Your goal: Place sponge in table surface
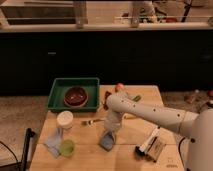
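The blue-grey sponge [106, 141] is at the front middle of the pale wooden table surface [130, 157], its lower end down at the tabletop. My gripper [111, 132] points down at a slant right above the sponge and meets its top edge. The white arm [150, 114] reaches in from the lower right. The sponge is not gripped; my gripper is opening.
A green tray [56, 89] holding a dark red bowl [76, 96] stands at the back left. A white cup [65, 120], a pale blue cloth [52, 145] and a green lid [66, 148] sit front left. A fork [91, 121] lies mid-table, a black-and-white brush [148, 144] front right.
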You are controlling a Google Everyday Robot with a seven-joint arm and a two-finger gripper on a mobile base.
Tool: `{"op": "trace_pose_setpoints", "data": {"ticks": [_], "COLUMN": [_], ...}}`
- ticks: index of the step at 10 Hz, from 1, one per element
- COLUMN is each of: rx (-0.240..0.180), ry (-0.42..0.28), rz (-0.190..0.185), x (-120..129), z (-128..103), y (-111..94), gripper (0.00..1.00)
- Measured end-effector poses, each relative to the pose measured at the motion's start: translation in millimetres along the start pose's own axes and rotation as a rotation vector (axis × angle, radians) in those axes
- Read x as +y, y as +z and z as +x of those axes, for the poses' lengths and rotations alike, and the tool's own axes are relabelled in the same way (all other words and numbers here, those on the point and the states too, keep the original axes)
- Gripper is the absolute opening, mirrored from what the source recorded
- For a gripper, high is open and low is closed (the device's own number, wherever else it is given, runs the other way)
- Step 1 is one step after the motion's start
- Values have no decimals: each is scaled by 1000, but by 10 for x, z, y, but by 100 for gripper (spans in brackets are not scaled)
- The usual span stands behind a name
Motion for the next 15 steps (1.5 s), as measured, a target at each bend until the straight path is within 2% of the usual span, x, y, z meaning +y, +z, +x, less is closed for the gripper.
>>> {"op": "trace_pose_setpoints", "data": {"ticks": [1, 2, 7, 15], "rx": [-1, -1, 5, 37], "ry": [-6, -12, -37, -57], "rz": [-3, -5, 0, -9], "x": [-19, -36, -76, -148], "z": [-10, -19, -18, 206], "y": [4, -3, -80, -387], "gripper": [76, 80, 80, 80]}}
